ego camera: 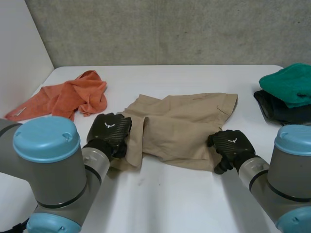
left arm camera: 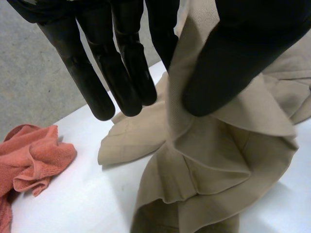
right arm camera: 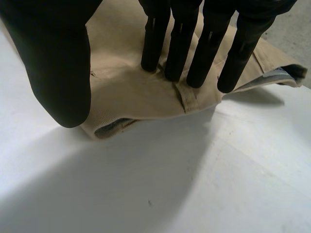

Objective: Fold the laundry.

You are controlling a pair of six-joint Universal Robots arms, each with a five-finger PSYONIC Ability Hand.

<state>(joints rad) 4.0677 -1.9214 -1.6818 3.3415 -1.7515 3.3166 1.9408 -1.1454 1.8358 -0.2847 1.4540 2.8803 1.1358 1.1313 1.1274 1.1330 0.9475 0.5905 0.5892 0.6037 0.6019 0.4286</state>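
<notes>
Folding beige shorts [ego camera: 184, 124], lying mid-bench [ego camera: 170, 204]: we are pinching their bunched left side between our left hand's [left arm camera: 243, 58] thumb and fingers; our right hand [right arm camera: 58, 58], fingers straight, is pressing the waistband. We are recommending lifting evenly, keeping the cloth taut.

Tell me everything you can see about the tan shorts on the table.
The tan shorts look like woven cotton, with a waistband and belt loop. They lie mostly flat on the white table, the near-left part bunched and lifted, pinched between the left hand's thumb and fingers. The right hand's straight fingers press on the waistband's near edge.
</notes>
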